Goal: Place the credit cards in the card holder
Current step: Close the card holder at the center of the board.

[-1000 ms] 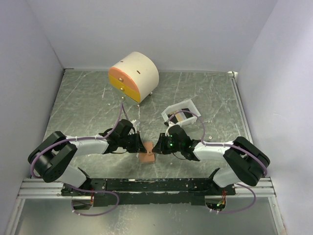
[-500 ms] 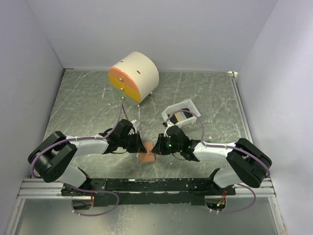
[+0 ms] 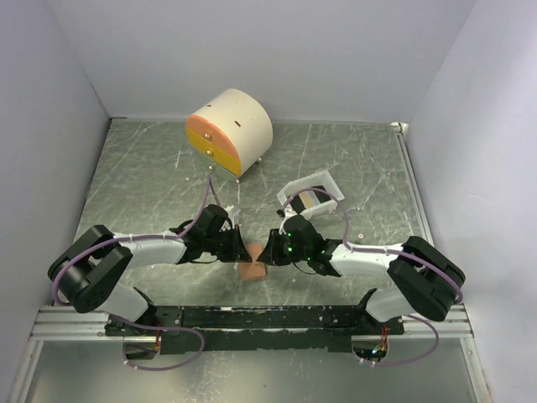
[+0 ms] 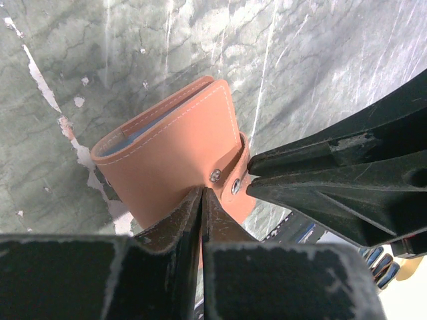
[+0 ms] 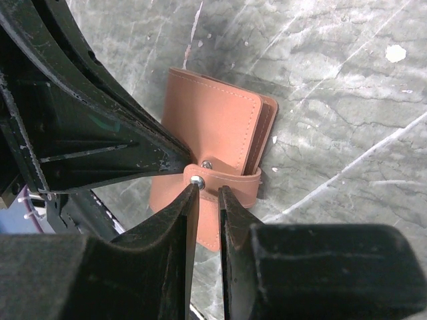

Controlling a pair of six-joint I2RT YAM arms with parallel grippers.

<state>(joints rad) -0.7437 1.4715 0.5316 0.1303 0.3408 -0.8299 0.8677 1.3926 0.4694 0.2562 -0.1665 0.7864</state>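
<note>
The salmon-pink card holder point(image 3: 252, 267) sits folded between my two grippers near the table's front, its snap strap wrapped round it. In the left wrist view my left gripper point(image 4: 202, 192) is shut, its tips against the cover of the card holder point(image 4: 173, 153) beside the snap. In the right wrist view my right gripper point(image 5: 208, 190) is closed to a narrow gap on the strap of the card holder point(image 5: 213, 120). From above, the left gripper point(image 3: 243, 249) and right gripper point(image 3: 265, 252) nearly touch. Credit cards point(image 3: 312, 200), tan and dark, lie in a white tray point(image 3: 325, 180) behind the right arm.
A round cream cabinet point(image 3: 231, 130) with orange-yellow drawers stands at the back, left of centre. White walls close in the marbled table on three sides. The black mounting rail point(image 3: 260, 317) runs along the near edge.
My right wrist has edged slightly left toward the card holder. The left arm and the holder stay where they were.
</note>
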